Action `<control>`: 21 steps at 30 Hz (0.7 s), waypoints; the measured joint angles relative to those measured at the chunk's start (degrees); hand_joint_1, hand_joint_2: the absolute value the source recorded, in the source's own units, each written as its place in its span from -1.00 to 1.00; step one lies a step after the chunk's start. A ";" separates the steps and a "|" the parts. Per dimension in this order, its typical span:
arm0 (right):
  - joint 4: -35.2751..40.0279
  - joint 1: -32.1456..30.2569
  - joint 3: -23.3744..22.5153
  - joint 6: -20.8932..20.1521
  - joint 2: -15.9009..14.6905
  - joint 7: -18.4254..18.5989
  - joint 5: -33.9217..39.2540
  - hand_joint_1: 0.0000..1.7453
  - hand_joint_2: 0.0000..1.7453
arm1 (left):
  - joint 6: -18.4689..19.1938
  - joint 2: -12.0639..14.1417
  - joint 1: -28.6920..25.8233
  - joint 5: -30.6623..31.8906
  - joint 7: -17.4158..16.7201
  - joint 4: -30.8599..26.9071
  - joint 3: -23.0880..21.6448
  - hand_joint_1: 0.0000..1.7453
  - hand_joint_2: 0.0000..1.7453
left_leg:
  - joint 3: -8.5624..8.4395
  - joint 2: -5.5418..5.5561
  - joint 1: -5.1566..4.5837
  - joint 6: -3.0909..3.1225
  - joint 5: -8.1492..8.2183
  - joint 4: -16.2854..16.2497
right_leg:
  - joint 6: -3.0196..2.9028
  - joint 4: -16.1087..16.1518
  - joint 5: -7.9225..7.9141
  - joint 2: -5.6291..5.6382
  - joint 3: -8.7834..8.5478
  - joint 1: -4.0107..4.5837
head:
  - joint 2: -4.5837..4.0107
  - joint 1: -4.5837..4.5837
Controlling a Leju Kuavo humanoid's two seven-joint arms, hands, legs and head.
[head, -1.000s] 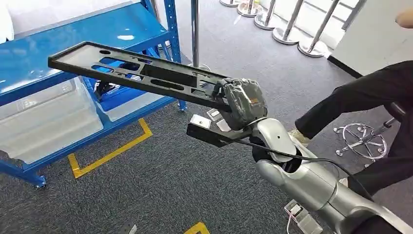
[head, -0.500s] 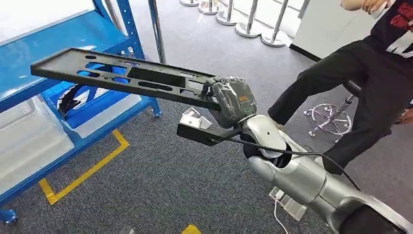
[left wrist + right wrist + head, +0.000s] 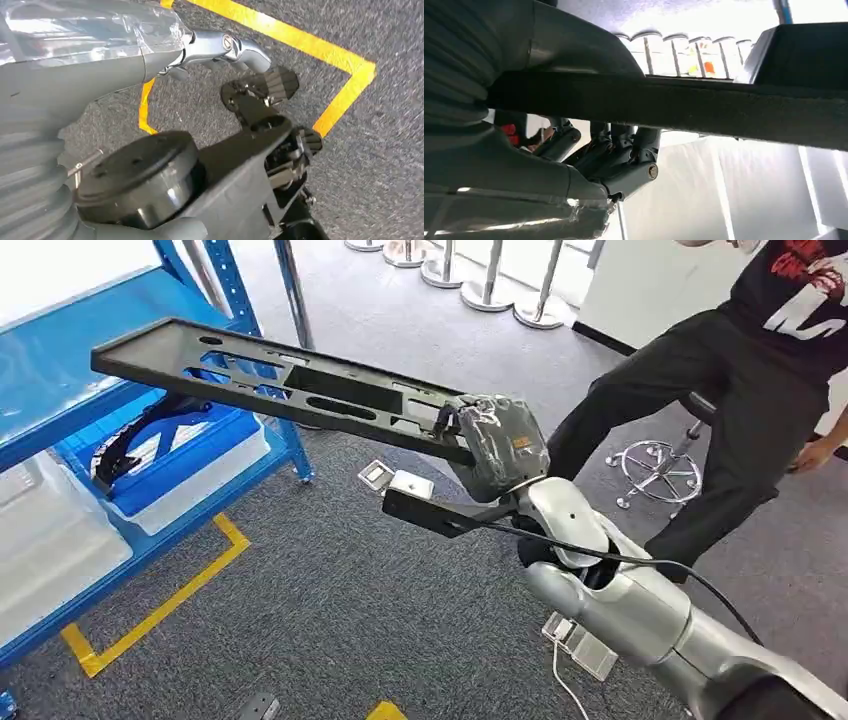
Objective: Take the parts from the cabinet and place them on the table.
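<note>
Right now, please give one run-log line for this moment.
right hand: grips black part by one end | part: in air beside blue cabinet | table: unseen

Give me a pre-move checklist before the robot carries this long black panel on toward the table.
1. Grip: right hand holds the black panel at one end, fingers curled under its edge: ok.
2. Panel clear of the blue rack: lifted above and in front of it: ok.
3. Balance: held at one end, long overhang: not ok, move slowly.
4. Path: a seated person is close on the right: not ok.
5. Left hand: hangs over the carpet, holding nothing: ok.
6. Table: cannot tell.
</note>
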State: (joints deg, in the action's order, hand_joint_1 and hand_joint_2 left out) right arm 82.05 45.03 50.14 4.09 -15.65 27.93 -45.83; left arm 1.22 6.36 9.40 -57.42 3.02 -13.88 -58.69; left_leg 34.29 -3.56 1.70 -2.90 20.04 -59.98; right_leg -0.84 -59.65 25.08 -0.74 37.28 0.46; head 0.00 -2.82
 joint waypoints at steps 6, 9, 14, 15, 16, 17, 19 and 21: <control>0.09 0.40 -0.07 0.13 0.07 0.00 0.04 1.00 1.00 | 0.00 0.00 0.08 -0.18 0.00 -0.02 0.00 -1.00 1.00 | 7.34 3.07 -0.12 -0.51 8.35 -16.74 | -1.80 1.35 -0.53 2.04 -1.12 -0.26 | 0.00 2.06; 0.09 0.52 -0.04 0.13 0.15 -0.02 -0.02 1.00 1.00 | -0.04 0.00 0.21 -0.20 0.33 -0.02 0.00 -1.00 1.00 | 5.79 3.23 -0.24 -0.21 3.44 -11.97 | -1.87 0.73 -0.26 3.73 -1.15 -0.12 | 0.00 2.62; 0.63 2.07 -0.07 0.07 0.31 0.72 -0.44 1.00 1.00 | -0.66 0.00 0.85 -0.02 0.94 -0.02 0.02 -1.00 1.00 | 1.82 5.69 -0.30 0.86 -0.40 -1.37 | -0.59 -0.52 0.34 5.98 -0.14 -0.16 | 0.00 2.73; 0.79 2.14 -0.11 0.07 0.17 0.87 -0.44 1.00 1.00 | -0.72 0.00 1.01 0.04 0.94 -0.02 0.02 -1.00 1.00 | 1.81 5.40 -0.54 1.26 -0.49 -1.34 | -0.15 -0.35 0.16 6.29 -0.13 -0.40 | 0.00 2.84; 0.98 2.19 -0.11 0.04 0.04 1.05 -0.44 1.00 1.00 | -0.72 -0.20 1.27 0.13 0.94 -0.09 0.02 -1.00 1.00 | 1.56 4.93 0.03 1.75 -0.84 -0.76 | 0.18 -0.40 0.15 6.61 -0.08 -0.18 | 0.00 2.95; 1.18 2.20 -0.13 0.04 -0.15 1.18 -0.44 1.00 1.00 | -0.79 -0.20 1.58 0.15 0.94 -0.11 0.02 -1.00 1.00 | 1.38 4.36 0.20 2.03 -1.03 -0.48 | 0.36 -1.05 0.65 5.38 -0.01 -0.20 | 0.00 3.10; 1.42 2.78 -0.17 0.02 -0.37 1.22 -0.44 1.00 1.00 | -0.81 -0.13 1.79 0.20 0.94 -0.11 0.02 -1.00 1.00 | 1.24 3.70 0.25 2.40 -1.05 -0.31 | 1.35 -7.44 4.34 2.10 3.09 -0.40 | 0.00 1.40; 1.51 2.61 -0.15 0.02 -0.37 1.29 -0.44 1.00 1.00 | -0.81 -0.13 1.68 0.26 0.94 -0.11 0.02 -1.00 1.00 | 1.22 2.75 0.23 2.39 -0.91 -0.33 | 1.96 -16.11 7.53 1.23 7.59 -0.86 | 0.00 1.18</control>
State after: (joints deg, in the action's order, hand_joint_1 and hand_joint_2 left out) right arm 83.56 47.64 49.99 4.11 -16.02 29.22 -46.27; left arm 0.42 6.23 11.08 -57.16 3.96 -13.99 -58.66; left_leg 35.51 -0.81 1.93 -0.51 19.13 -60.31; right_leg 1.12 -75.77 32.61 0.49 44.87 -0.40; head 0.00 -1.64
